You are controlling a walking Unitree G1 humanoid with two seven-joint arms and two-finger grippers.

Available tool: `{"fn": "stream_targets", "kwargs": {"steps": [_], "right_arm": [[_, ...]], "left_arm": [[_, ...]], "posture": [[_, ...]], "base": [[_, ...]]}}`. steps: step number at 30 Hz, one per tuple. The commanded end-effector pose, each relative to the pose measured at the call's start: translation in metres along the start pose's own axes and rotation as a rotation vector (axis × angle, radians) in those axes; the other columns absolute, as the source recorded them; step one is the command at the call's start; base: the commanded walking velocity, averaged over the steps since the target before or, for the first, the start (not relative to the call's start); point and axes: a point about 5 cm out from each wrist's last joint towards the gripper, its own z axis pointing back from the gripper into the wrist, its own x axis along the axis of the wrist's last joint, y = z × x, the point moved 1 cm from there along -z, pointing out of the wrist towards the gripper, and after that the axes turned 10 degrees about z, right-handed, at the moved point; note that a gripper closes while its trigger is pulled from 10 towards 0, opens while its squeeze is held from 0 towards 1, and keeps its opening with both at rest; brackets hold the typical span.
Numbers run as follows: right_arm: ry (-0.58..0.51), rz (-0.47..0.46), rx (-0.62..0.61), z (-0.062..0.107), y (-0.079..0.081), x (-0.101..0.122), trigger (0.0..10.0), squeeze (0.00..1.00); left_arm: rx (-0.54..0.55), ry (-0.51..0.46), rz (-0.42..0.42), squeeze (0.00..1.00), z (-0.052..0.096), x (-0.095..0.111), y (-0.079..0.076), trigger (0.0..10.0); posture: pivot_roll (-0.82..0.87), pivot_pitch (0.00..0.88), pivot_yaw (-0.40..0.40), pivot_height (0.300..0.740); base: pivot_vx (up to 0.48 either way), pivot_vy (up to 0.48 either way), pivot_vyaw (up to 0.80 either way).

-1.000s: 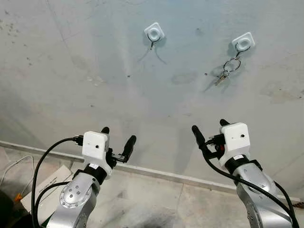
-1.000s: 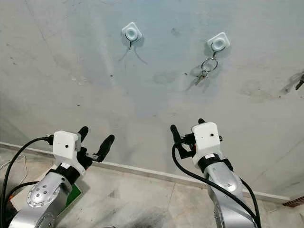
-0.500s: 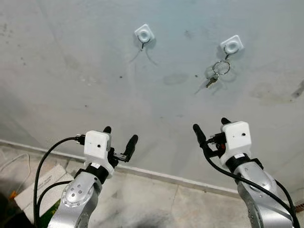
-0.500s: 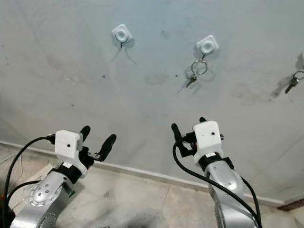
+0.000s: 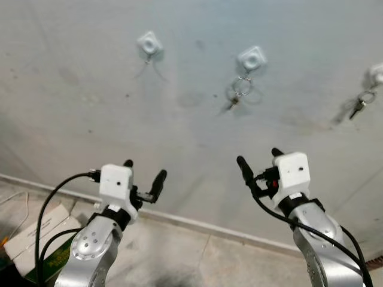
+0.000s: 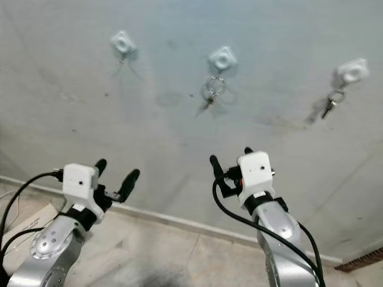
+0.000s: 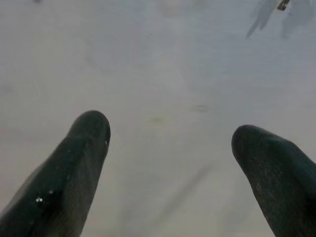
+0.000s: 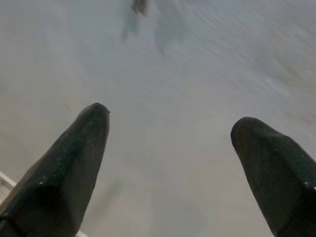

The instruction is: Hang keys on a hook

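Note:
Three white square hooks sit in a row on the pale wall. The left hook [image 5: 149, 43] carries nothing. A key ring with keys [image 5: 236, 95] hangs from the middle hook [image 5: 252, 58], and another set of keys [image 5: 359, 106] hangs from the right hook [image 5: 377, 72]. My left gripper [image 5: 143, 173] is raised low before the wall, open and holding nothing. My right gripper [image 5: 259, 160] is also open and bare, below the middle hook. In the right wrist view the wall lies between the fingers [image 8: 74, 163], with a blurred key [image 8: 139, 6] beyond them.
A pale baseboard [image 5: 197, 222] runs along the foot of the wall above a tiled floor [image 5: 179, 257]. A flat cardboard box [image 5: 30, 236] with a green pack lies on the floor at lower left. Black cables [image 5: 51, 206] trail from both wrists.
The camera has swung right: the hooks slid left in the picture and a third hook with keys came into view. Both grippers stay open and hold the same pose.

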Motion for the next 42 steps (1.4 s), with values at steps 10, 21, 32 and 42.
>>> {"fn": "stream_targets", "kwargs": {"steps": [10,21,32,42], "right_arm": [[0.015,0.004,-0.002,0.0015,-0.0029,-0.0025,10.0,0.0],[0.029,0.002,0.0,0.0012,-0.0021,-0.0042,10.0,0.0],[0.035,-0.002,0.004,0.0011,-0.0009,-0.0054,10.0,0.0],[0.034,-0.003,0.01,0.0016,-0.0007,-0.0057,10.0,0.0]], "left_arm": [[0.002,0.008,0.014,0.0,-0.0016,-0.0011,-0.0008,10.0],[-0.005,0.013,0.008,0.0,-0.0023,-0.0022,-0.0017,10.0],[-0.01,0.014,0.009,0.0,-0.0027,-0.0027,-0.0027,10.0],[-0.018,0.016,0.02,0.0,-0.0024,-0.0035,-0.005,10.0]], "posture": [[0.0,0.092,0.016,0.74],[0.0,0.092,0.016,0.74],[0.0,0.092,0.016,0.74],[0.0,0.087,0.016,0.74]], "base": [[0.0,0.0,0.0],[0.0,0.05,-0.04],[0.0,0.0,-0.77],[0.0,0.0,-0.56]]}}
